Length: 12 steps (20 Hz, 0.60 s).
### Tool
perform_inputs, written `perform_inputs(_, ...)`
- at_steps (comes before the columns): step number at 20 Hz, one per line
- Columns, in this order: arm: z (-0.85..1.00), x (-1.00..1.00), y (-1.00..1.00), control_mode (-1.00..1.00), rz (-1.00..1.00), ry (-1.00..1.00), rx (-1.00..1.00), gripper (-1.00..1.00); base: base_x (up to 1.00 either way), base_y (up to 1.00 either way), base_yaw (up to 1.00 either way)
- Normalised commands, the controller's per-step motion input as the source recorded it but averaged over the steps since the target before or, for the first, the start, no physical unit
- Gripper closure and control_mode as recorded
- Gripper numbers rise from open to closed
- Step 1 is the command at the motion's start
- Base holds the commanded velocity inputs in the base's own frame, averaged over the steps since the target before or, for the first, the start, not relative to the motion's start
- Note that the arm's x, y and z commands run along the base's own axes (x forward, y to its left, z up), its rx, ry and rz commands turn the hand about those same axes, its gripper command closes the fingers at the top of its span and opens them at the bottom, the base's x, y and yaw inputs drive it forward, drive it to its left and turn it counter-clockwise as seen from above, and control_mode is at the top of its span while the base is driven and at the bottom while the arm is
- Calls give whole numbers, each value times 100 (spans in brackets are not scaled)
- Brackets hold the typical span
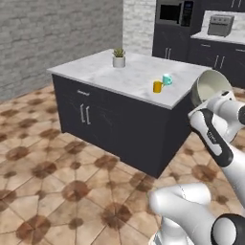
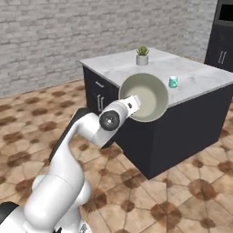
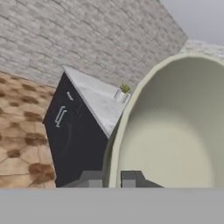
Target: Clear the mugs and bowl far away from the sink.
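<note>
bowl (image 3: 175, 131) rim between claw (image 3: 112, 178) fingertips

The glossy white, rounded robot arm (image 2: 68, 150) has dark circular joint caps, black bands, and small dark grey gripper fingertips (image 3: 129, 178).

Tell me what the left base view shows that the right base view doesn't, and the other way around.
Left base view: the yellow mug beside the teal mug, plus a toaster oven behind. Right base view: the bowl's whole open inside, tipped toward the camera. Both: the bowl shut in the gripper, the teal mug, the potted plant, the island counter.
</note>
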Motion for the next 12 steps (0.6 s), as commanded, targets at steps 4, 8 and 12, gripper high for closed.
perform_inputs(4, 0, 0, 0, 100, 0, 0, 0, 100, 100, 100, -32)
perform_inputs(8, 0, 0, 0, 100, 0, 0, 0, 100, 100, 100, -35)
perform_inputs(12, 0, 0, 0, 100, 0, 0, 0, 100, 100, 100, -35)
